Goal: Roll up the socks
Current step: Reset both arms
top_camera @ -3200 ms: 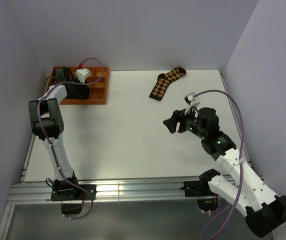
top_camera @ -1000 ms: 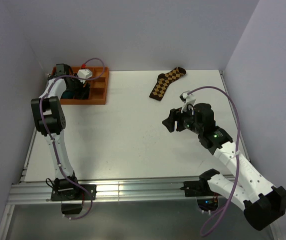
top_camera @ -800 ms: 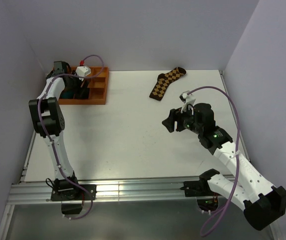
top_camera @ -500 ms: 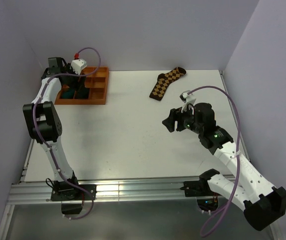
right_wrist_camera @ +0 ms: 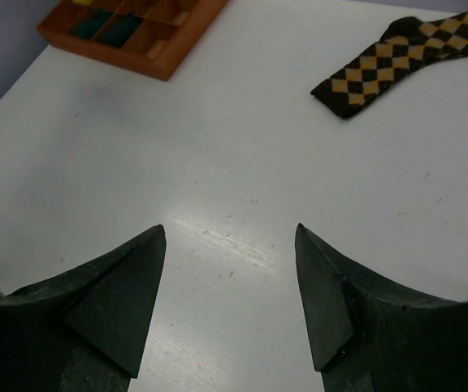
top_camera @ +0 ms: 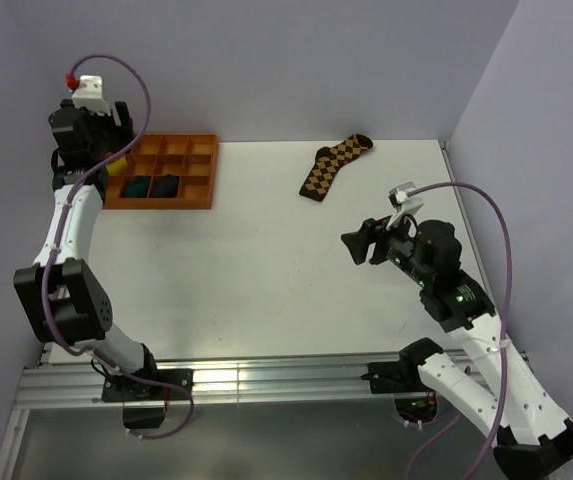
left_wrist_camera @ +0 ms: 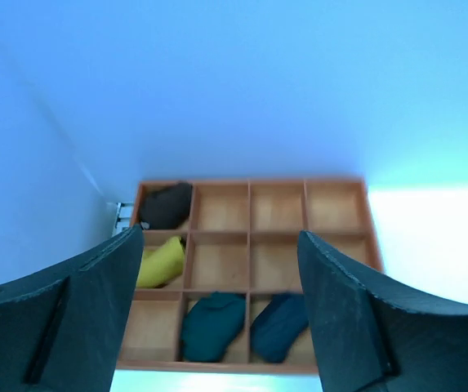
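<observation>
While both teal socks [left_wrist_camera: 213,325] sit rolled in adjacent near-row compartments of the tray [left_wrist_camera: 254,181], we note the left gripper [left_wrist_camera: 220,237] hanging wide and empty above them, the right gripper [right_wrist_camera: 229,229] wide and empty over the counter [right_wrist_camera: 217,147]. Risk: a descending left finger could snag a bundle and unroll it, or shove the tray.

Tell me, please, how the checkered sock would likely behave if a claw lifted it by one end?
The checkered sock lies flat and bent at the heel on the table, so it would probably droop limply. It looks thin, so probably light. Pushed, it would likely bunch rather than roll.
</observation>
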{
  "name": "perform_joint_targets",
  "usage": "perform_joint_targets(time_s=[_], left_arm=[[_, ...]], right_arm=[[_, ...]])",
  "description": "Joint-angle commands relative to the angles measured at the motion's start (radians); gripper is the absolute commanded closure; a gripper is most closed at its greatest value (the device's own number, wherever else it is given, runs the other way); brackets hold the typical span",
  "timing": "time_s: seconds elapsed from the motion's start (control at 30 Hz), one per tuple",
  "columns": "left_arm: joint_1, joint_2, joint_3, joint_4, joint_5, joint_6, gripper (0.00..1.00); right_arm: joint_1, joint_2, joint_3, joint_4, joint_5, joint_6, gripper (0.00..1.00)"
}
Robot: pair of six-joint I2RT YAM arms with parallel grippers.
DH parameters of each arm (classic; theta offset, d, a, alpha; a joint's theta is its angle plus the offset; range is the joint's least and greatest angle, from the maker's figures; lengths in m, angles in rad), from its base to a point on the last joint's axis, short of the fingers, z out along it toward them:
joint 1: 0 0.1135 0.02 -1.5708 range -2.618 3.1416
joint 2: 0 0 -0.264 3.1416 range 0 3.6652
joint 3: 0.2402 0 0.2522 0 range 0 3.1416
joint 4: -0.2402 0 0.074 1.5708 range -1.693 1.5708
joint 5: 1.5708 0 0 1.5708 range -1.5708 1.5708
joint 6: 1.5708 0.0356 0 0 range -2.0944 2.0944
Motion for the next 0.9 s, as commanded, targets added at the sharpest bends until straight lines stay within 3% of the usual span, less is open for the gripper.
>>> perform_joint_targets(time_s=[0.0, 0.17, 0.4, 0.43, 0.87], left_arm=[[0.0, -0.128, -0.04, 0.097, -0.16, -0.26, 0.17], [0.0, -0.347, -0.153, 0.066, -0.256, -0.38, 0.01], [-0.002, -0.615, -0.242, -0.077, -0.41, -0.443, 0.0], [-0.008, -0.672, -0.245, -0.13, -0.453, -0.457, 0.01], [-0.235, -1.118, -0.21, -0.503, -0.747, -0.33, 0.01]], right_arm=[[-0.006, -0.073, 0.035, -0.015, 0.098, -0.012, 0.28], [-0.006, -0.164, 0.012, -0.027, 0.171, -0.007, 0.23], [-0.006, -0.243, 0.033, -0.087, 0.309, 0.013, 0.17], [-0.006, -0.254, 0.043, -0.097, 0.336, 0.011, 0.0], [-0.006, -0.444, 0.179, -0.226, 0.603, -0.061, 0.0]])
